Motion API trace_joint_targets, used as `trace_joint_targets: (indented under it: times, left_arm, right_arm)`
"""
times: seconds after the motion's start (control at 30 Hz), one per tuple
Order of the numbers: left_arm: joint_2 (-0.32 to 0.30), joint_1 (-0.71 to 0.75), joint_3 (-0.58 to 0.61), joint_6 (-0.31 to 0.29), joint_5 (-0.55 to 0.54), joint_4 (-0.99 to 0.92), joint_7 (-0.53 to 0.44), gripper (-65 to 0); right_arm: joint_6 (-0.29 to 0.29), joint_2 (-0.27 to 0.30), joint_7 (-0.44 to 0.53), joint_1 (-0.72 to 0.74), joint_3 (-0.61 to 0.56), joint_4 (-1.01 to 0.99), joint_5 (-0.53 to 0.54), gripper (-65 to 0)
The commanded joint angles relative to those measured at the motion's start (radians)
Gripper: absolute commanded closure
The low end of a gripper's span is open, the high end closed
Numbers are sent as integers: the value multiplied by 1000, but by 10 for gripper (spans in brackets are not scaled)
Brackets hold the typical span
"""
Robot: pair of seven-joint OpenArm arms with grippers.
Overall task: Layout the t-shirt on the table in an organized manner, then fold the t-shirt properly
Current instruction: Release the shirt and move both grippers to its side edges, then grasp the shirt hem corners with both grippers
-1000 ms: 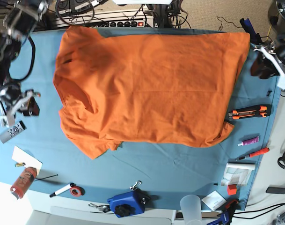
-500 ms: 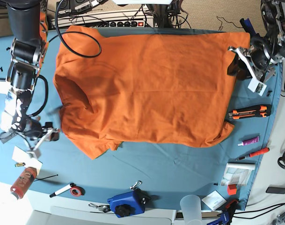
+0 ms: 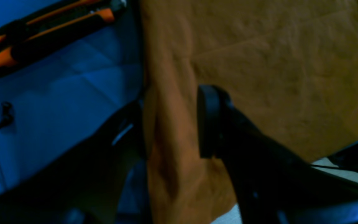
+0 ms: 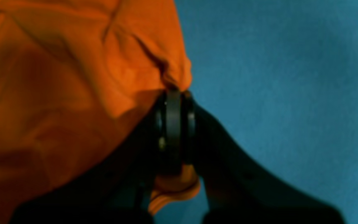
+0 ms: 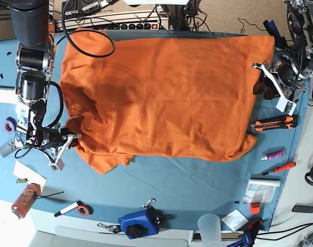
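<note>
the orange t-shirt (image 5: 161, 98) lies spread flat over the near half of the counter (image 5: 187, 180), which is covered in blue-teal cloth, with its hem toward the robot's left side and its collar and sleeves toward the right side. the right gripper (image 4: 174, 124) has its jaws pinched closed on a bunched fold of the shirt's sleeve edge at the far corner, and the fabric puckers just above the jaws. the left gripper (image 3: 171, 124) sits at the hem edge with its jaws parted, one finger on the shirt and the other over the blue cloth, the hem lying loose between them. an orange and black utility knife (image 5: 273, 123) lies on the cloth just beside that hem.
</note>
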Motion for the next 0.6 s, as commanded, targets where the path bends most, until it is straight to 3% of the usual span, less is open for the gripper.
trace_joint_targets:
  times: [0.0,0.27,0.43,0.57]
  left_arm:
    - [-10,-6,-6,-3,-11,15,-20,-232]
    - [41,-5,-6,-4,-11,14,-26,-232]
    - [55,-5,-6,-4,-11,14,-26,-232]
    - [56,-5,-6,-4,-11,14,-26,-232]
  right_arm:
    - [4,21,-60,6,-1,18,3,0]
    - [6,73,-169,-146,54,333,140,0]
    - [6,75,-162,-279,148,524,152,0]
    - [8,76,-194,-301,175,556,152,-5]
